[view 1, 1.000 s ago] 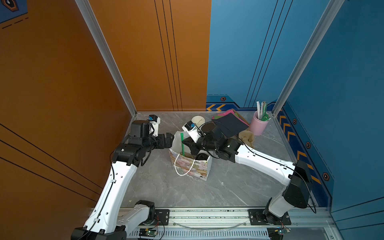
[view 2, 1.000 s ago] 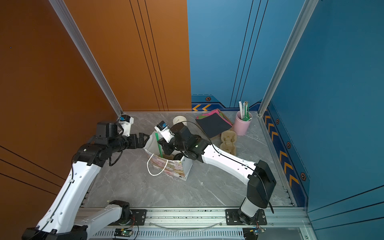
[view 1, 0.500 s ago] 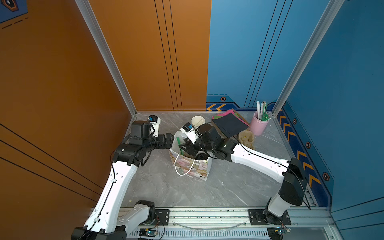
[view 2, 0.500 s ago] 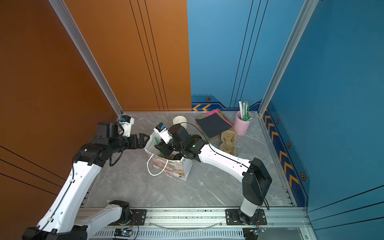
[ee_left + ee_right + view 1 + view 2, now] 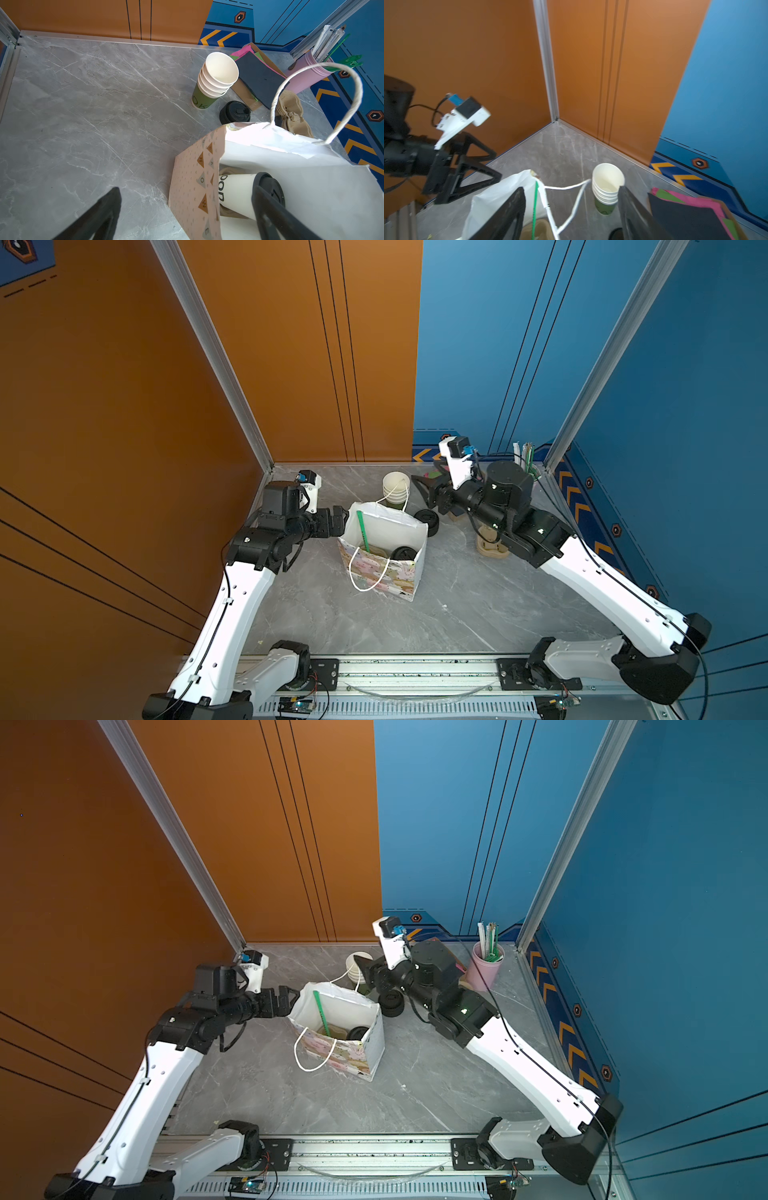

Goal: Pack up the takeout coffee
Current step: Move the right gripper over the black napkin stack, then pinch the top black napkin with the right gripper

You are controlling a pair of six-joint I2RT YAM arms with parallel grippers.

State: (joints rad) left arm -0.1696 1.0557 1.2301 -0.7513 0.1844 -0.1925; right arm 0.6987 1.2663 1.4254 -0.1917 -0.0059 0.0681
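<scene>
The takeout coffee (image 5: pixel 236 193), a white cup with a black lid (image 5: pixel 404 552), lies tilted inside the patterned paper bag (image 5: pixel 384 572), and nothing grips it. In both top views a green straw (image 5: pixel 321 1011) leans in the bag beside it. My left gripper (image 5: pixel 185 207) is open and hangs above and to the left of the bag, both fingers outside it. My right gripper (image 5: pixel 422 489) is open and empty. It hangs raised behind the bag, by the cup stack, with the bag's handle (image 5: pixel 571 205) below its jaws.
Behind the bag stand a stack of lidless cups (image 5: pixel 395 489) and loose black lids (image 5: pixel 390 1004). Dark and coloured papers (image 5: pixel 259 81), a cardboard carrier (image 5: pixel 492 547) and a pink cup of straws (image 5: pixel 484 969) sit at the back right. Walls close in on the left and back.
My right gripper has opened, left the green straw in the bag, and drawn up and back toward the right. The left arm has stayed at the bag's wall.
</scene>
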